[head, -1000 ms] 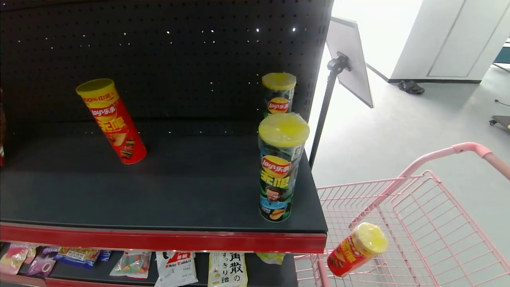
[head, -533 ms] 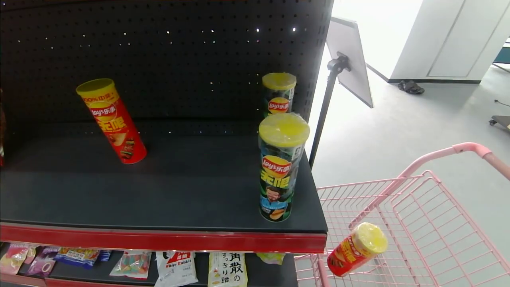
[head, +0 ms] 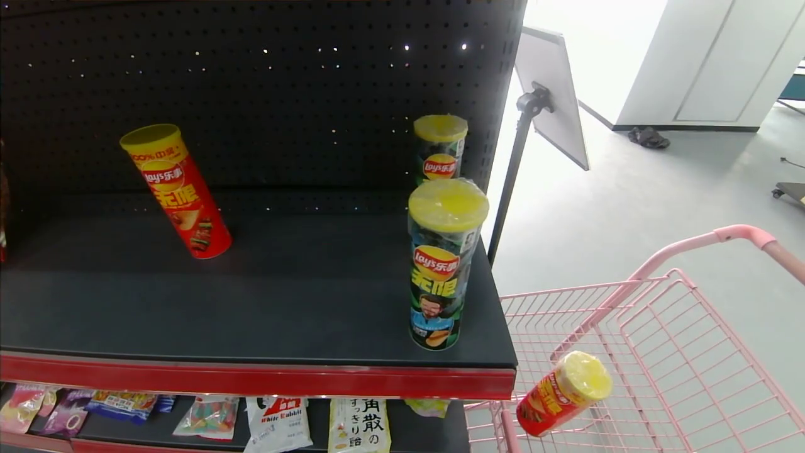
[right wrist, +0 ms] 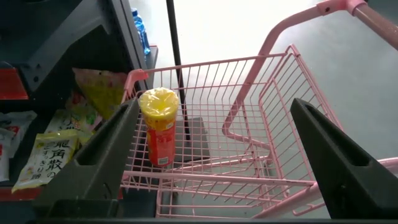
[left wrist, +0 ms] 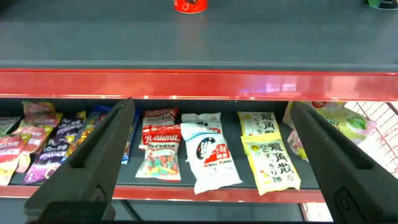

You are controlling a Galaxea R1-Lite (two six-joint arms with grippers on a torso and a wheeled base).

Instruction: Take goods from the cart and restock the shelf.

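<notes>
remaining unmoved: red can in cart, left pincer and right pincer wide open, empty

You had a smooth, pale grey floor running off to the right and far side, washed bright where light flooded in at the far end. A white wall with a dark skirting stood far right, with a small dark bundle at its foot. Nearer, a tilted white sign board sat on a black pole.
</notes>
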